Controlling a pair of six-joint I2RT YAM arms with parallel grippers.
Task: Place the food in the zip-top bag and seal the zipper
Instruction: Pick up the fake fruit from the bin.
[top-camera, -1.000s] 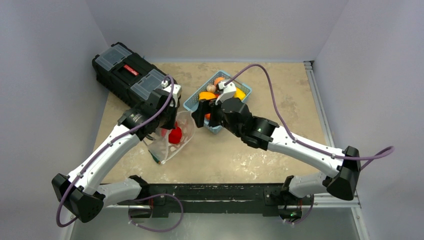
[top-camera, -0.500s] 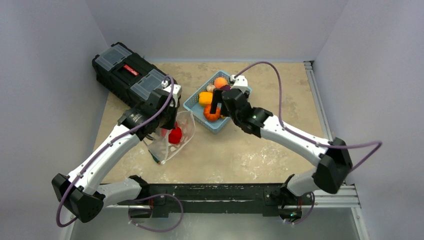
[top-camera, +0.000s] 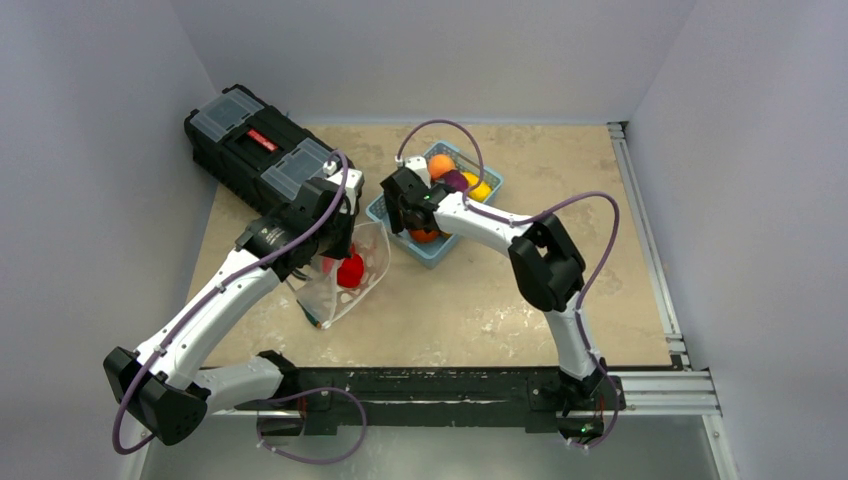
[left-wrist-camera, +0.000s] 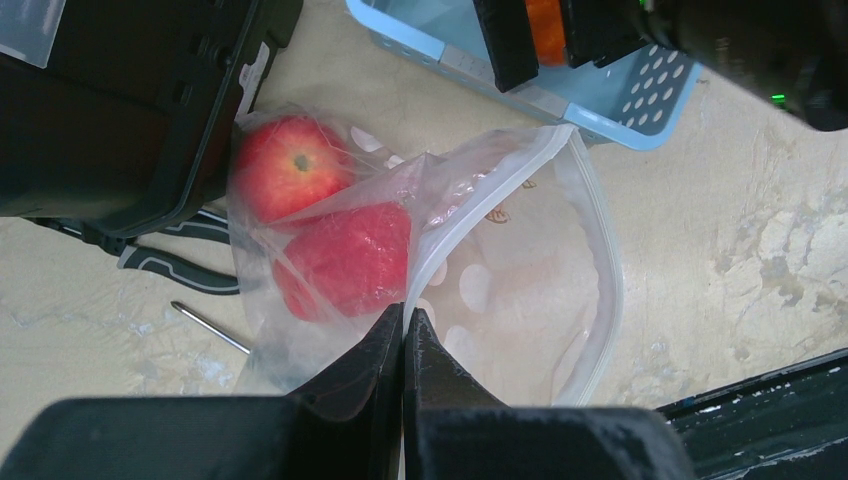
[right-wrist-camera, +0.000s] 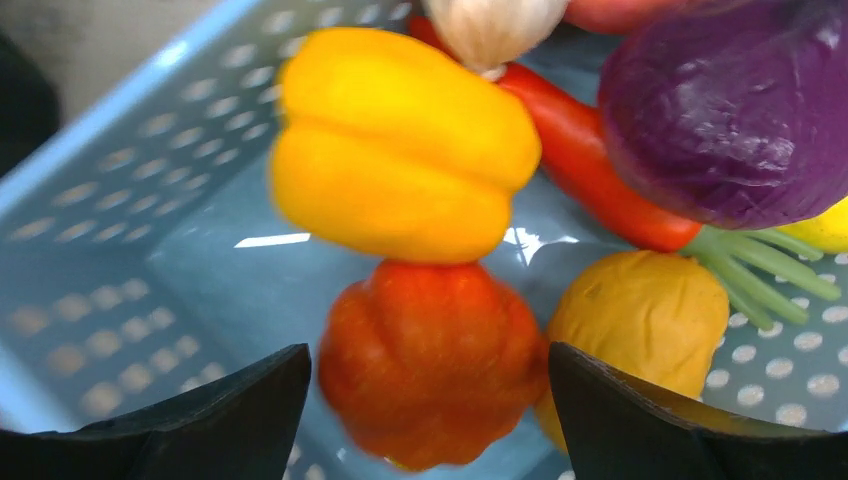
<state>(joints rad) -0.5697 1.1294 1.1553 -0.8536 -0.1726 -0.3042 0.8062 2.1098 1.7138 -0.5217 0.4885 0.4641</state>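
Observation:
The clear zip-top bag (left-wrist-camera: 520, 290) lies open left of the basket, also in the top view (top-camera: 355, 275). It holds a red apple (left-wrist-camera: 290, 165) and a red strawberry-like piece (left-wrist-camera: 350, 255). My left gripper (left-wrist-camera: 404, 312) is shut on the bag's zipper edge (left-wrist-camera: 440, 255) and holds the mouth open. My right gripper (right-wrist-camera: 430, 385) is open inside the light blue basket (top-camera: 385, 210), its fingers either side of an orange pumpkin-shaped piece (right-wrist-camera: 435, 360). Around it lie a yellow pepper (right-wrist-camera: 400, 160), a purple cabbage (right-wrist-camera: 730, 110), a red chilli (right-wrist-camera: 600, 180) and a yellow lumpy fruit (right-wrist-camera: 640, 320).
A black toolbox (top-camera: 255, 145) stands at the back left, close to the bag. Pliers (left-wrist-camera: 175, 265) and a thin metal shaft (left-wrist-camera: 205, 325) lie under the bag's left side. A metal rail (top-camera: 640, 230) runs along the table's right edge.
My right gripper has come down from above the basket to inside it, over the orange pumpkin piece. The left gripper and the bag have not moved.

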